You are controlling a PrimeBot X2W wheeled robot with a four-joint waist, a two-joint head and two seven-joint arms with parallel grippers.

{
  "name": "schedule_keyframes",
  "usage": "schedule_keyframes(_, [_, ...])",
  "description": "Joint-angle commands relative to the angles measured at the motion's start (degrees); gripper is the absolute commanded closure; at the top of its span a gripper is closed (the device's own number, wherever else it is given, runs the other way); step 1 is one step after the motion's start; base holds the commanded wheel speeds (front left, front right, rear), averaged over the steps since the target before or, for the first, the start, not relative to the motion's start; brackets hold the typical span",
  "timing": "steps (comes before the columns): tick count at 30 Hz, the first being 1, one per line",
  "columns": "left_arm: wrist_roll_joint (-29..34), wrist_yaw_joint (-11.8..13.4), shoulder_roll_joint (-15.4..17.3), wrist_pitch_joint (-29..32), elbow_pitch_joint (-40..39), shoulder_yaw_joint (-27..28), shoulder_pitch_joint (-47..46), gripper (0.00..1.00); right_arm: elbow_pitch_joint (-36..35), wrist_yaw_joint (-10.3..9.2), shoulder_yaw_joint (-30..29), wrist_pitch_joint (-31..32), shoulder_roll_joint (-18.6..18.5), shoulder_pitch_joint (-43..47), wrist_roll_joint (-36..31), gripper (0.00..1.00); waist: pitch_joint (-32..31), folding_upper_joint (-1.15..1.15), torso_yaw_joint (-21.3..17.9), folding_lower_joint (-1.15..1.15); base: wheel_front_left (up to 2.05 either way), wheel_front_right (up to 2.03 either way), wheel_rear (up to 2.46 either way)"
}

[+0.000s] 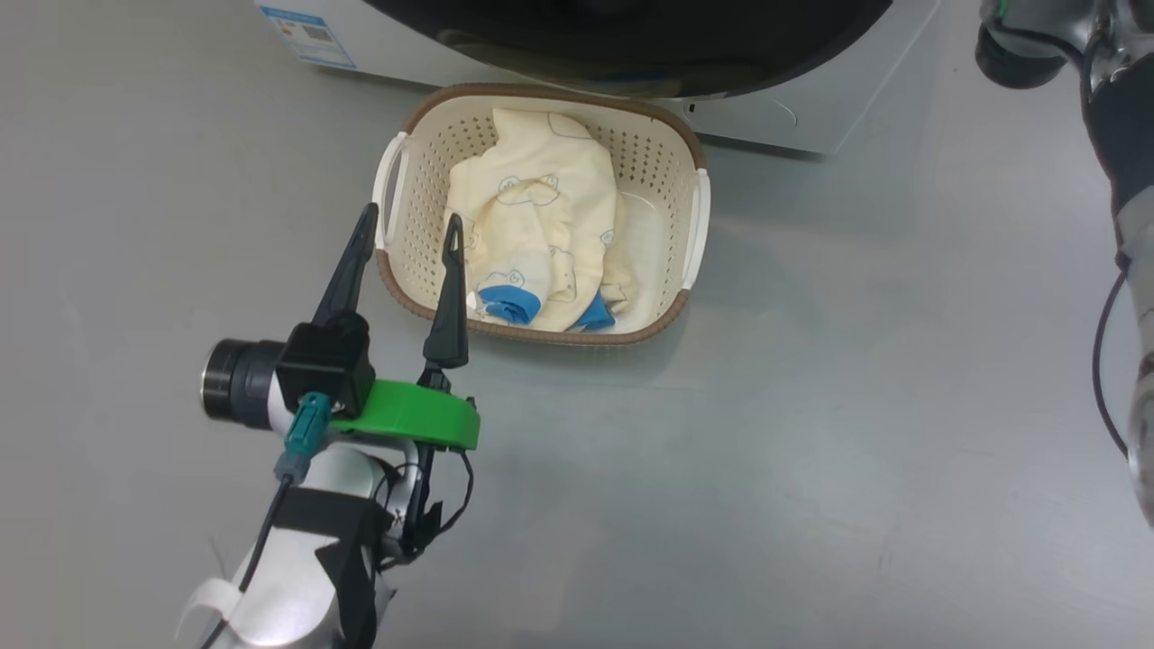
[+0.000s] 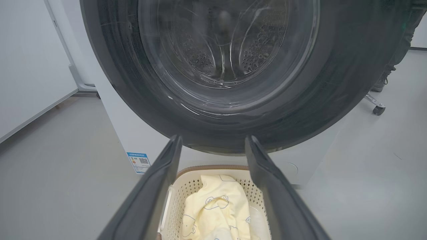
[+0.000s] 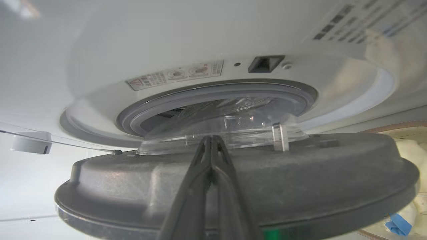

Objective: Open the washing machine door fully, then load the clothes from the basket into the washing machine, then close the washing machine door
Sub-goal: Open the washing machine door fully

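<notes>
- head view: the left end effector [image 1: 409, 218] is at the lower left with its two dark fingers spread wide and nothing between them. its tips reach over the near left rim of the basket [image 1: 672, 158].
- the basket stands on the grey floor [image 1: 811, 406], just in front of the white washing machine [image 1: 793, 117].
- the clothes [image 1: 541, 207] lie heaped inside the basket: cream cloth with bear outlines, and a blue piece [image 1: 509, 302] at the near edge.
- the black rim of the door [image 1: 631, 45] hangs above the basket's far side. a blue sticker [image 1: 306, 31] sits on the machine's lower corner. the right arm [image 1: 1122, 135] runs along the right edge.
- left wrist view: the spread fingers frame the basket and the cream cloth below. past them is the round door, and the holed steel drum [image 2: 227, 50] shows through its glass.
- a shoe [image 2: 378, 86] and a castor [image 2: 378, 110] show at the far right.
- right wrist view: the right end effector [image 3: 210, 138] has its fingers pressed together, pinching nothing. they lie along the door's grey inner face, tips by the clear glass bowl [image 3: 253, 130]. whether they touch the door i cannot tell.
- the door stands ajar from the grey-rimmed opening [image 3: 160, 106]. the basket and some cloth peek in at the right edge.
</notes>
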Motion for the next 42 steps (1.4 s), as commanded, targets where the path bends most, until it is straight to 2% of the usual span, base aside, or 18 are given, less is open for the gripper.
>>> schedule_keyframes(1, [0.14, 0.02, 0.89, -0.38, -1.41, 2.22, -0.25, 0.0, -2.78, 0.25, 1.11, 1.76, 2.96, 0.56, 0.17, 1.0, -0.25, 0.0, -0.21, 0.0, 0.0, 0.0, 0.0])
schedule_keyframes(10, [0.34, -0.22, 0.89, -0.38, -0.72, 2.85, 0.73, 0.0, -10.42, 0.25, 4.25, 7.15, 3.3, 7.88, 2.37, 1.0, -1.9, 0.0, -1.15, 0.0, 0.0, 0.0, 0.0])
schedule_keyframes(19, [0.95, -0.65, 0.89, -0.38, 0.1, 3.42, 1.75, 0.0, -20.39, 0.25, 10.44, 9.94, 3.34, 15.95, 9.06, 1.0, -3.54, 0.0, -1.9, 0.0, 0.0, 0.0, 0.0])
schedule_keyframes(31, [2.02, -1.4, 0.89, -0.38, 1.09, 4.23, 3.42, 0.0, -34.5, 0.25, 21.67, 9.4, 3.35, 26.25, 16.83, 1.0, -5.57, 0.0, -3.36, 0.0, 0.0, 0.0, 0.0])
schedule_keyframes(37, [2.23, -1.66, 0.89, -0.38, 1.41, 4.52, 3.6, 0.0, -39.84, 0.25, 26.45, 8.38, 3.27, 29.5, 18.52, 1.0, -6.15, 0.0, -3.73, 0.0, 0.0, 0.0, 0.0])
schedule_keyframes(42, [2.22, -1.83, 0.89, -0.38, 1.68, 4.61, 3.56, 0.0, -42.82, 0.25, 29.6, 6.49, 1.8, 31.05, 19.15, 1.0, -6.79, 0.0, -3.57, 0.0, 0.0, 0.0, 0.0])
